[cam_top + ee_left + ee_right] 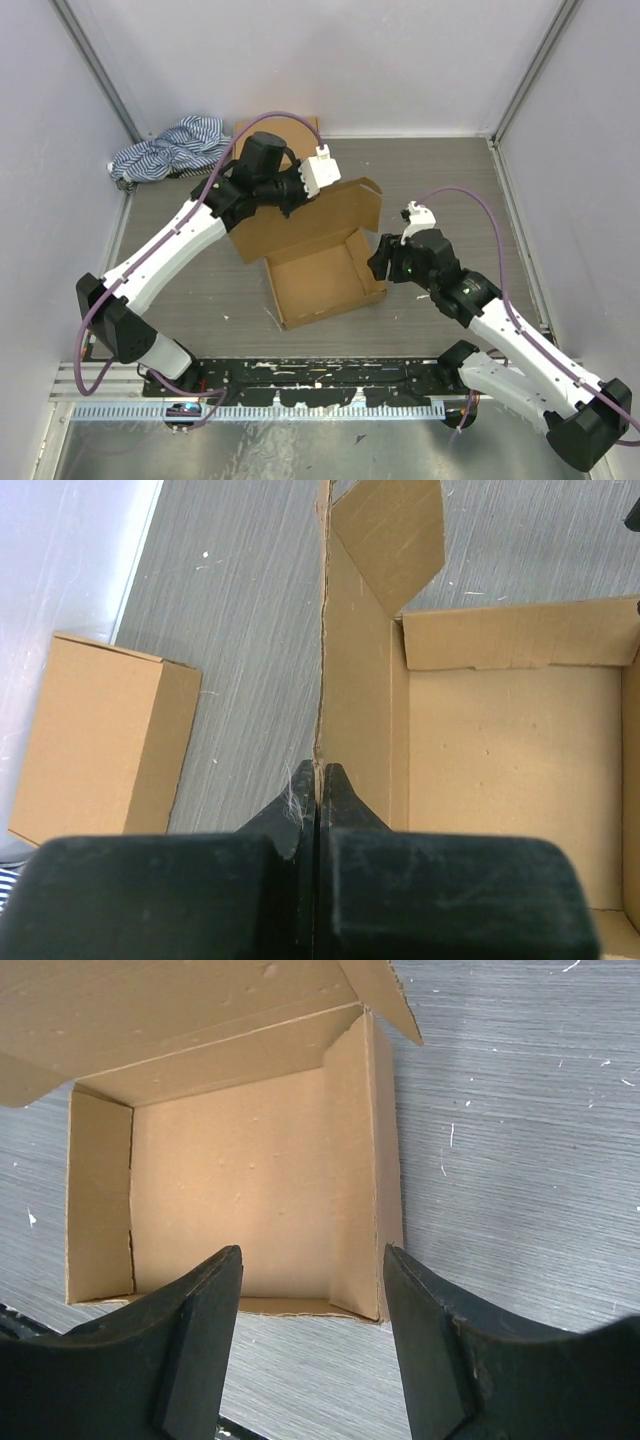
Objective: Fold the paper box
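Note:
The paper box [325, 278] lies open in the middle of the table, a brown cardboard tray with its lid [300, 222] standing up at the back. My left gripper [292, 198] is shut on the lid's top edge. In the left wrist view the gripper [322, 772] pinches the lid [355, 680] edge-on, with the tray's floor [510, 750] to the right. My right gripper [383, 258] hangs open at the tray's right wall. In the right wrist view the open gripper [312, 1255] frames the box's near right corner [375, 1300] without touching it; nothing is held between the fingers.
A second, closed cardboard box [272, 128] [100, 740] sits behind the left arm at the back. A striped blue-and-white cloth [170, 150] lies bunched in the back left corner. Walls enclose the table on the left, back and right.

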Robot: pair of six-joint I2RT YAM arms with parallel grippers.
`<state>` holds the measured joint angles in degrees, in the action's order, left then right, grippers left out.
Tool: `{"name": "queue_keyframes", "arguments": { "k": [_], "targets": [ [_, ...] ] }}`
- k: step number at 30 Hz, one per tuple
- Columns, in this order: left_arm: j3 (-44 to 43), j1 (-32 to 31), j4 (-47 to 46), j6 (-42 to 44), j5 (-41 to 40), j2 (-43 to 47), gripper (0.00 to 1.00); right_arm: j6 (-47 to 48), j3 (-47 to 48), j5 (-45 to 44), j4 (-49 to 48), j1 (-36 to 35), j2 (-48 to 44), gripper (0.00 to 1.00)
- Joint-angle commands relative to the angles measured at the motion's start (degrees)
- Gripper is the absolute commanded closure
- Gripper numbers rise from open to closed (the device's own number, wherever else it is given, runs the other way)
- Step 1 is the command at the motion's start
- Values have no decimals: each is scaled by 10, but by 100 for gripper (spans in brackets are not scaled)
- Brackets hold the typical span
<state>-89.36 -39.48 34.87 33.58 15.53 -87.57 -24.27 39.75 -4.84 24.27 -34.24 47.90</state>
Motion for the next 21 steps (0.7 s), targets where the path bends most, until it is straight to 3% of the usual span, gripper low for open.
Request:
{"name": "queue_keyframes", "arguments": {
  "k": [1,13,21],
  "targets": [
    [-30,-1,1,-6,3,15,100,1,-10,-8,-1,-3,18,37],
    [-98,-1,76,-24,43,18,100,5,-8,-23,-47,-3,116,40],
    [-97,-2,105,-37,61,11,100,19,5,-32,-55,-13,161,57]
  ]
}}
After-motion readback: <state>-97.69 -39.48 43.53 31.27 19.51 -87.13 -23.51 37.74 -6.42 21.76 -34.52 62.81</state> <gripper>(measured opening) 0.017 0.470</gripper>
